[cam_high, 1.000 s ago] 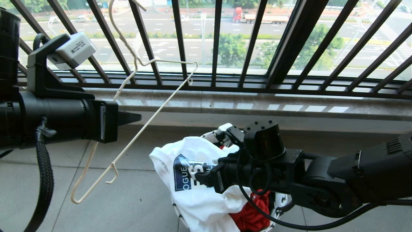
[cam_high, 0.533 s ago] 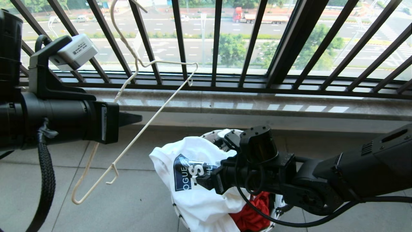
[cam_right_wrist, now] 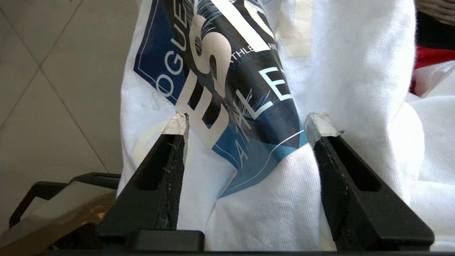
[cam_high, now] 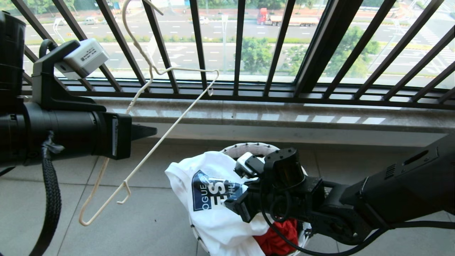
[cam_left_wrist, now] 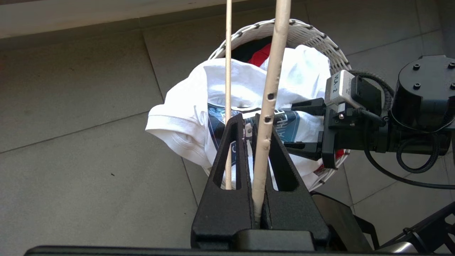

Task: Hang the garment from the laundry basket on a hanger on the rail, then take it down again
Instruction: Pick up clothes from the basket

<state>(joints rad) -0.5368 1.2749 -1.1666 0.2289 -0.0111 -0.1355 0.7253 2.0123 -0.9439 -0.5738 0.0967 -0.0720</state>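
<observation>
Right tool [cam_high: 233, 206] now lower on the garment [cam_high: 213, 217], jaws apart.

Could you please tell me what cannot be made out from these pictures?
- Hanger hook top: cut off by the head view's upper edge.
- Laundry basket contents: covered by the garment.
- Basket's near rim: cut off below, head view.

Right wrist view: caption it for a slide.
Open right gripper straddles the logo of the white T-shirt heaped in the basket.
</observation>
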